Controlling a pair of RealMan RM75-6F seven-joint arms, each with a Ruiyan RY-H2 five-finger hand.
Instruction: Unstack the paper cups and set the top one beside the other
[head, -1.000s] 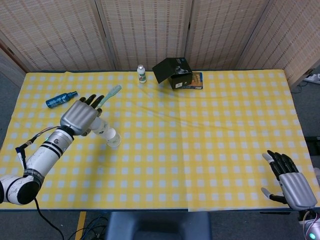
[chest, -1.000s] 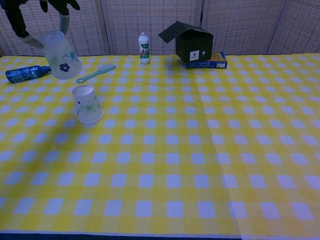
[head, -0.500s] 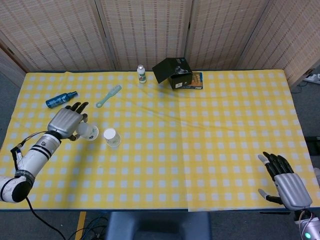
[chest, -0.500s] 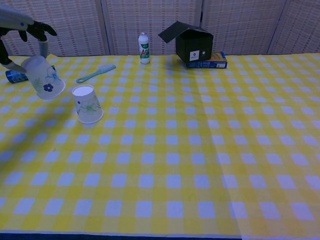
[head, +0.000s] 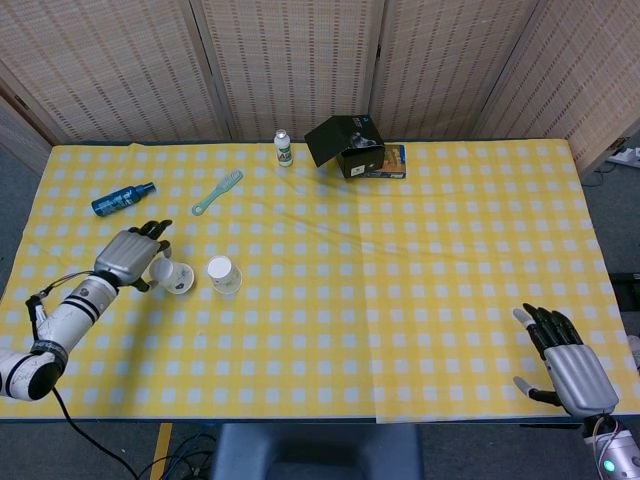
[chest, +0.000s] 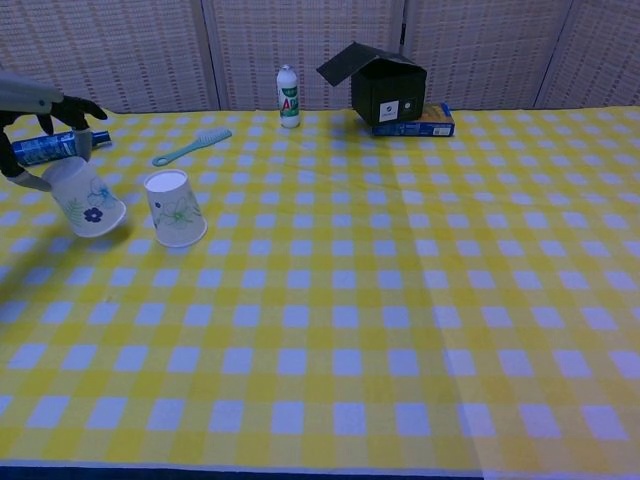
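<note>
1. Left hand (head: 128, 258) grips the lifted cup (chest: 84, 196), fingers wrapped round its upper part; cup is tilted, rim end pointing down and toward the other cup.
2. Chest view: lifted cup hangs low over the worktop (chest: 400, 300); I cannot tell whether its rim touches the cloth.
3. Second cup (chest: 175, 208) stands upside down on the worktop, just beside the held one, apart from it. Cups are already unstacked.
4. Right hand (head: 572, 365) idles at the near right edge of the worktop, fingers spread, holding nothing, well apart from both cups.
5. Step in hand, by my reading: placing. The separating is done; what is left is setting down and letting go.
6. Next move calls for levelling the tilted cup so the rim meets the cloth flat, lowering it, then opening the fingers without dragging it.
7. Risk: released at this tilt, the cup could tip or roll into its neighbour. Paper is light and will shift easily.
</note>
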